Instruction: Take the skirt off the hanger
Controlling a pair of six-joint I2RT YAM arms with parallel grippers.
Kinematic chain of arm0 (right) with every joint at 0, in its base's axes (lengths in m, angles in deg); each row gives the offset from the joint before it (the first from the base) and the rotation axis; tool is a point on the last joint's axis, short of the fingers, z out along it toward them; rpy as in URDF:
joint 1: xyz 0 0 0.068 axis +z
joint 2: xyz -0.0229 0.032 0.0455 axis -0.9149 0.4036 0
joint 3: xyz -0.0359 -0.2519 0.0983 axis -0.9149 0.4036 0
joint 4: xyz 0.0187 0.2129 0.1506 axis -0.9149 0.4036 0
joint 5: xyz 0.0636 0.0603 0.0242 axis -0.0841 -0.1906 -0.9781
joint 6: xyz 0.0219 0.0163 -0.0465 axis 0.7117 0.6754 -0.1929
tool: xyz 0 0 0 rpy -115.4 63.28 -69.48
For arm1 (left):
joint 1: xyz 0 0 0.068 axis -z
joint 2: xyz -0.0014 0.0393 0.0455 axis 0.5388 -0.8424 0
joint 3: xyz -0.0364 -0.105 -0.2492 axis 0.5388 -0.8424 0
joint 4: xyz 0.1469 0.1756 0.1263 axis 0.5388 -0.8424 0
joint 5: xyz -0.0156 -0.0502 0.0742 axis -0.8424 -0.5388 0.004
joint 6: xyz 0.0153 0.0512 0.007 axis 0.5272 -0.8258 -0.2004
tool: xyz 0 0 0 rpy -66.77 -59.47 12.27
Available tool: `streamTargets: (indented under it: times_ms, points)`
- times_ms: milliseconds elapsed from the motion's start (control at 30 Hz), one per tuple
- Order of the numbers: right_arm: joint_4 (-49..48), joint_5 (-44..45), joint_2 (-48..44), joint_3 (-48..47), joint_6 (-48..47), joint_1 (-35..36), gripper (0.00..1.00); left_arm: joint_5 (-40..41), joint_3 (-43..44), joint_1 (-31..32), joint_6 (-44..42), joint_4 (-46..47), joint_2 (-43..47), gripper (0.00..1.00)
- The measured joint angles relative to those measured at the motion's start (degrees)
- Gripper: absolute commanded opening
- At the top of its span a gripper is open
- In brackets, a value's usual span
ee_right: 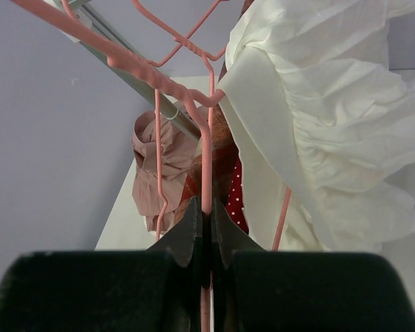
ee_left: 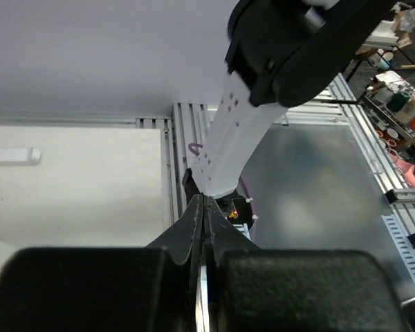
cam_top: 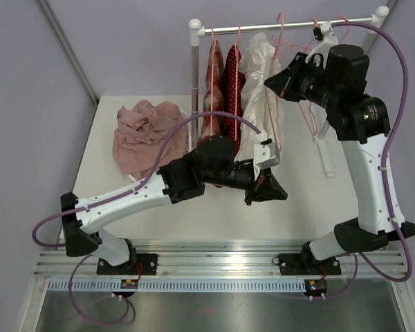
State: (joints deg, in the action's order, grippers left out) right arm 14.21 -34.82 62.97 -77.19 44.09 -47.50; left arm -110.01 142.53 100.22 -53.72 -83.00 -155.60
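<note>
A white skirt (cam_top: 258, 86) hangs on a pink wire hanger (cam_top: 280, 41) from the rack rail (cam_top: 290, 28). In the right wrist view the skirt (ee_right: 318, 117) fills the right side. My right gripper (ee_right: 207, 207) is shut on the hanger's pink wire (ee_right: 207, 138), just left of the skirt; in the top view this gripper (cam_top: 271, 81) is at the skirt's upper right. My left gripper (cam_top: 275, 192) is shut and empty, high over the table by the skirt's hem. In its wrist view the left gripper (ee_left: 205, 202) points at the right arm's base, with no cloth between the jaws.
Two red patterned garments (cam_top: 223, 79) hang left of the skirt. A pink cloth heap (cam_top: 149, 135) lies on the table (cam_top: 207, 214) at the left. Bare pink hangers (cam_top: 308, 114) hang right of the skirt. The rack's white post (cam_top: 195, 62) stands behind.
</note>
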Motion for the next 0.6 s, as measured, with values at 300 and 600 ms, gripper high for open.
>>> streamTargets:
  times_ms: [300, 600]
  points:
    - [3.63, 0.07, -0.98, -1.64, 0.07, 0.0, 0.0, 14.53, -4.83, 0.22, -0.94, 0.0, -0.2, 0.05]
    - [10.34, -0.33, -8.04, -1.31, 2.12, 0.0, 0.0, 37.0, -4.66, 0.15, -6.4, -1.31, 2.4, 0.99]
